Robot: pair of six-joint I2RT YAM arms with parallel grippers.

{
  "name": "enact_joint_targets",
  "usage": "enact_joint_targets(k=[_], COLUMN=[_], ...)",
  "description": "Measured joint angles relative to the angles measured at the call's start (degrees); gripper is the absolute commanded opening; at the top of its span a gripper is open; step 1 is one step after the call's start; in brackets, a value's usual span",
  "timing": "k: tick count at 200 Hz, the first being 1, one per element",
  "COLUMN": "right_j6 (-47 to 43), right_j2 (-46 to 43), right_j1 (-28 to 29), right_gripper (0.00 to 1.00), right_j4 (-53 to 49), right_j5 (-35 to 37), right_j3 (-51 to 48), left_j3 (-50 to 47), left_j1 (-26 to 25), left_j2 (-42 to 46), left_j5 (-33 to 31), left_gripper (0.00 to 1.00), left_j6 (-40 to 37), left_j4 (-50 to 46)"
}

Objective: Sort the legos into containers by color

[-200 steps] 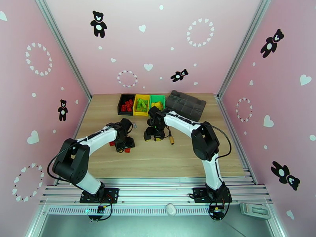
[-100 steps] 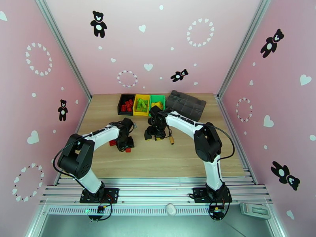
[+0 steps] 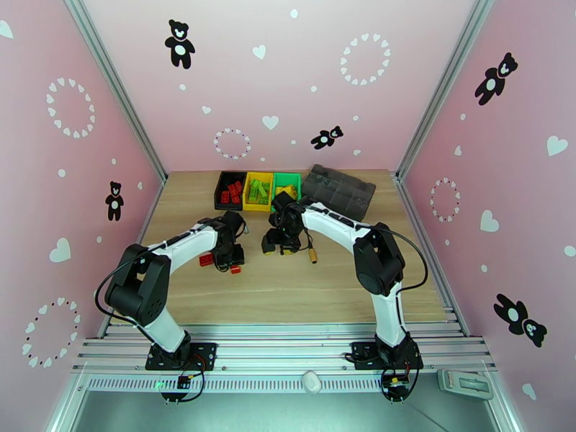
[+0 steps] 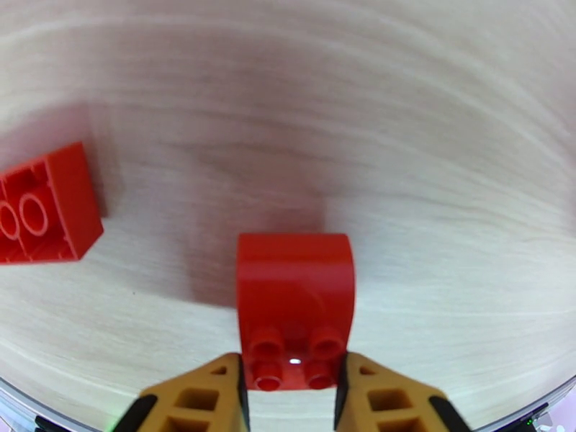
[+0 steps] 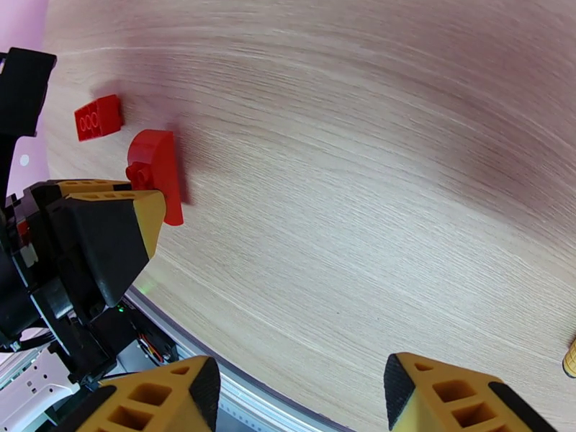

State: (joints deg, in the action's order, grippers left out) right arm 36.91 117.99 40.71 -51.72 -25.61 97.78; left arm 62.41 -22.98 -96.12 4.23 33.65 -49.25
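Note:
My left gripper (image 4: 291, 376) is shut on a red curved lego (image 4: 295, 297), its studded end between the orange fingers, low over the table. In the top view this gripper (image 3: 232, 263) is left of centre, with a second red lego (image 3: 207, 259) lying just left of it; that brick (image 4: 43, 207) lies studs-down. My right gripper (image 5: 313, 387) stands open with nothing between its fingers, at table centre (image 3: 277, 245). The black container (image 3: 230, 190) holds red legos, the yellow container (image 3: 258, 192) green ones, the green container (image 3: 286, 186) yellow ones.
A dark grey compartmented tray (image 3: 338, 190) sits right of the containers at the back. An orange-handled screwdriver (image 3: 312, 255) lies just right of my right gripper. Bare wooden table (image 3: 302, 289) stretches in front of both grippers.
My left gripper has closed on the red curved lego. The left arm drew slightly back and the right gripper shifted a little toward the containers.

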Motion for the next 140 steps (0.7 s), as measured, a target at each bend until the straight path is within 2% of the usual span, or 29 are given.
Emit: enact_joint_targets(k=[32, 96, 140], right_j6=[0.46, 2.56, 4.63], right_j2=[0.02, 4.37, 7.76], right_j1=[0.0, 0.0, -0.48], right_gripper=[0.65, 0.65, 0.65], right_j4=[0.0, 0.07, 0.0], right_j5=[-0.83, -5.2, -7.08], right_j3=[2.67, 15.23, 22.82], left_j3=[2.78, 11.15, 23.02], left_j1=[2.56, 13.94, 19.71], left_j2=[1.51, 4.48, -2.21], left_j5=[1.62, 10.01, 16.33], left_gripper=[0.3, 0.3, 0.3], left_j6=[-0.07, 0.96, 3.82], left_j4=[-1.11, -0.42, 1.81])
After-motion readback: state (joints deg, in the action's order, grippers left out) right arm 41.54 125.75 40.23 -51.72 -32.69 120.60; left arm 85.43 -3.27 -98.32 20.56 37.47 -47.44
